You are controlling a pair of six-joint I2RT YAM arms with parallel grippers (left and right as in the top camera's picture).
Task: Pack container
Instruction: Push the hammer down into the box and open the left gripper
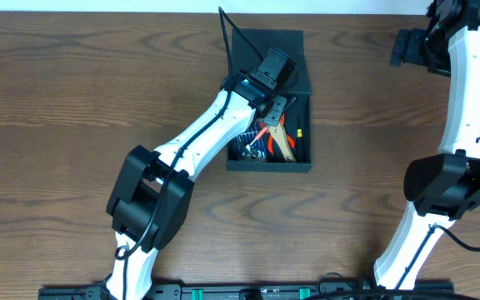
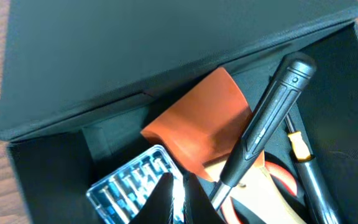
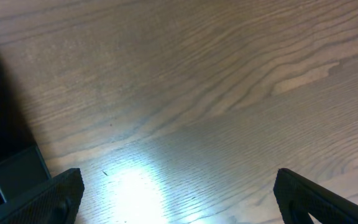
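The left claw (image 2: 174, 190) was down inside the container (image 1: 269, 167), its two fingers pressed together with nothing that I could see caught between them. The tips hung just over the clutter of tools. Just beside them lay a clear case of bits (image 2: 129, 183), tilted, with its small metal pieces catching the light. Beyond that lay an orange flat piece (image 2: 197, 130), slanted up toward the back wall. A long black-handled tool (image 2: 272, 118) lay across it on a diagonal, its rounded end pointing to the far right corner. Next to that handle, on the right, ran a slim black tool with a yellow band (image 2: 298, 146). Under the black handle, something tan with a red edge (image 2: 260, 183) showed, though I could not make out what it was.

The container was a dark, matte box, sitting a little past the middle of the wooden table (image 1: 73, 100), toward the far edge. Its flap lid (image 1: 265, 43) was thrown open behind it, on the side away from the robot. The left arm (image 1: 198, 137) reached across the table on a slant, and its wrist covered the upper left part of the box opening.

The right claw (image 3: 179, 199) was well apart from all this, over at the far right corner of the table. Its fingers (image 3: 48, 193) were spread wide and held nothing, with only bare wood grain beneath them. Its white arm (image 1: 465, 100) rose along the right side.
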